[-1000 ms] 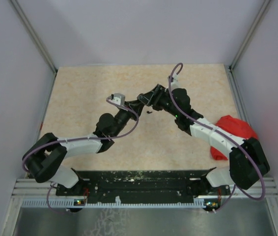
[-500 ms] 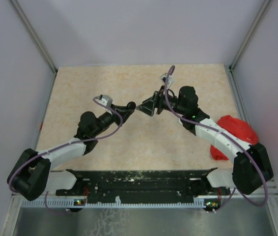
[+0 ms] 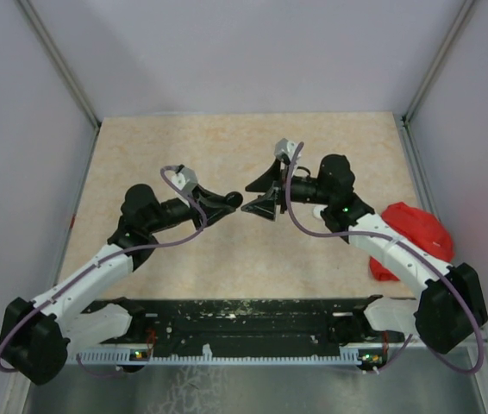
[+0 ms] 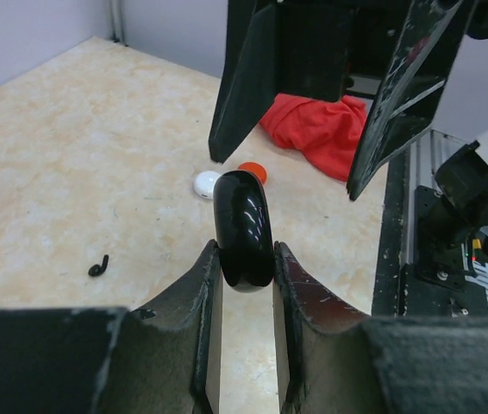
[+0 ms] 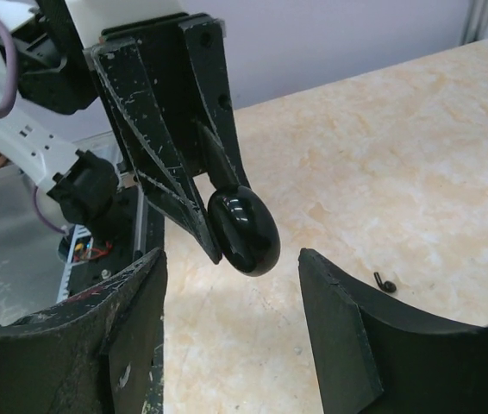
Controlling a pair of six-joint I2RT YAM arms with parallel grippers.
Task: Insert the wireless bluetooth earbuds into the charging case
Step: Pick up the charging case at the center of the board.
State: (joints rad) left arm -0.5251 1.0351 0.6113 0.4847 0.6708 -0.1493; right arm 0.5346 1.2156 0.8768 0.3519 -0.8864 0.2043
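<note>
My left gripper (image 4: 246,250) is shut on a glossy black charging case (image 4: 244,226) and holds it edge-up above the table. In the right wrist view the case (image 5: 246,231) hangs between the tips of my wide-open right gripper (image 5: 231,259), touching neither finger. In the top view the left gripper (image 3: 232,202) and right gripper (image 3: 247,198) meet tip to tip at mid-table. A tiny black earbud (image 4: 97,266) lies on the table; it also shows in the right wrist view (image 5: 385,281).
A small white round case (image 4: 207,184) and a red-orange one (image 4: 253,172) lie on the table beyond the held case. A red cloth lump (image 3: 412,228) lies at the right edge. Grey walls close in three sides of the beige table (image 3: 158,155).
Both arms have swung, the left elbow moving out to the left. The grippers' meeting point has moved a little nearer and the right gripper's fingers now stand wider apart around the case.
</note>
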